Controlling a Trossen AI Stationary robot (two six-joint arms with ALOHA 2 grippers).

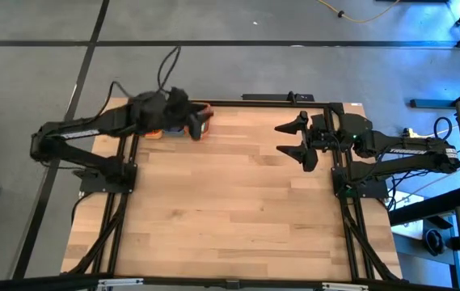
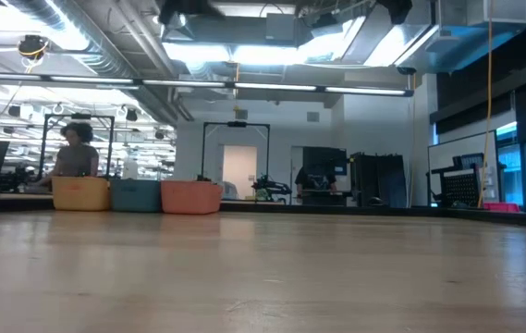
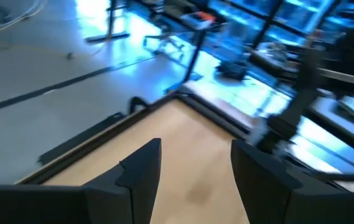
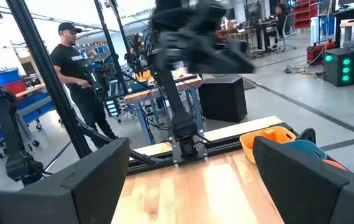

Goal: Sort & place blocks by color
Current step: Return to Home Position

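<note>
So here's the setup: light wooden tabletop point(image 1: 238, 210) with three rounded plastic tubs lined up at the far-left corner. From table height they run yellow tub point(image 2: 80, 194), teal-blue tub point(image 2: 135, 195), then orange tub point(image 2: 191, 197), left to right, and they sit just beside each other.

The dark left arm point(image 1: 92, 128) reaches in from the left side and hangs over that same corner, right above the tubs. The left jaws are parted a fair bit with nothing between them. Its wrist camera looks past the two dark fingers point(image 3: 140, 177) at bare wood and the table's far right corner.

The dark right arm point(image 1: 407, 149) is pulled back along the right edge of the tabletop, toward the far end. The right jaws are spread wide, pointing left across the wood, and nothing is in them either. From its wrist you can see the tubs way over at the far-left corner, under the other arm.

As for the blocks, I honestly can't find one in any view. The arm covers the tubs from above and their walls hide the insides from table level, so I can't tell where they sit.

Beyond the table there's a person in a dark shirt and cap point(image 4: 71, 56) standing among the racks.
</note>
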